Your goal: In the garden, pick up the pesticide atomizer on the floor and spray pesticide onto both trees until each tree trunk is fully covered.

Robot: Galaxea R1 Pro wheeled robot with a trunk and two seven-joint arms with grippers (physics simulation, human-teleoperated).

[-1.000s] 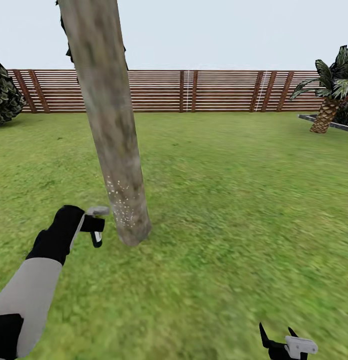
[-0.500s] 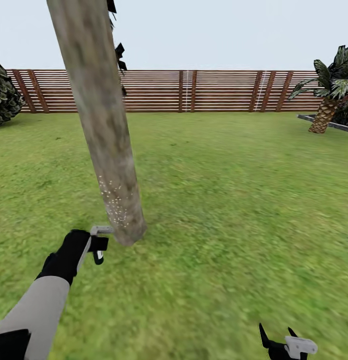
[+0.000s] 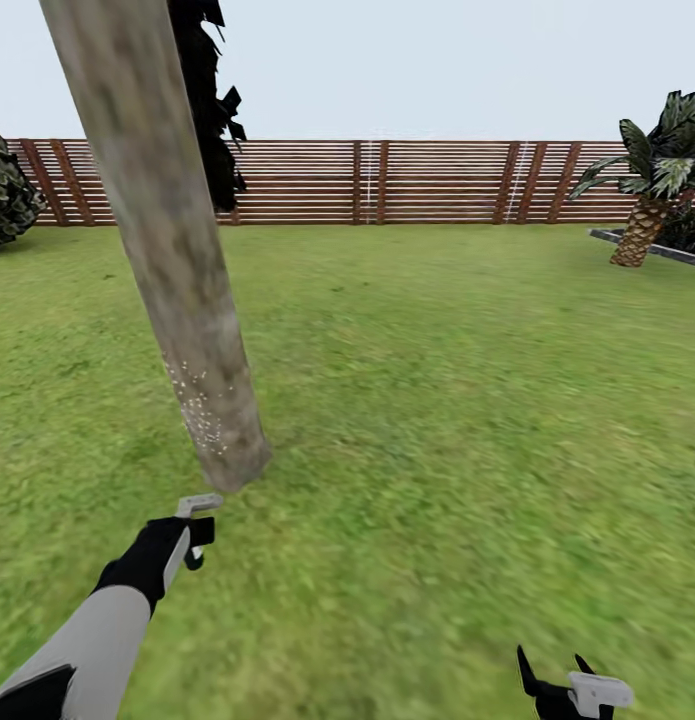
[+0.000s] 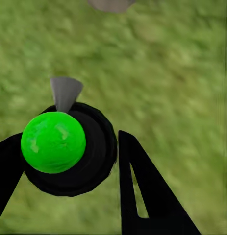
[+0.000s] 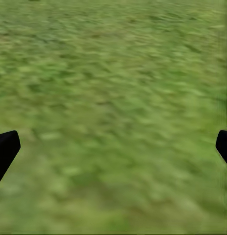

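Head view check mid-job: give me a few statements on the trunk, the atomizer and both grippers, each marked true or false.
1. The left gripper holds the atomizer. True.
2. White specks dot the trunk near its base. True.
3. The right gripper is shut on a bottle. False: its jaws stand wide apart over bare grass.
4. The atomizer touches the trunk. False: it sits short of the base, with grass between.
5. The trunk stands on concrete paving. False: it rises from grass.
6. A slatted fence runs behind the lawn. True.
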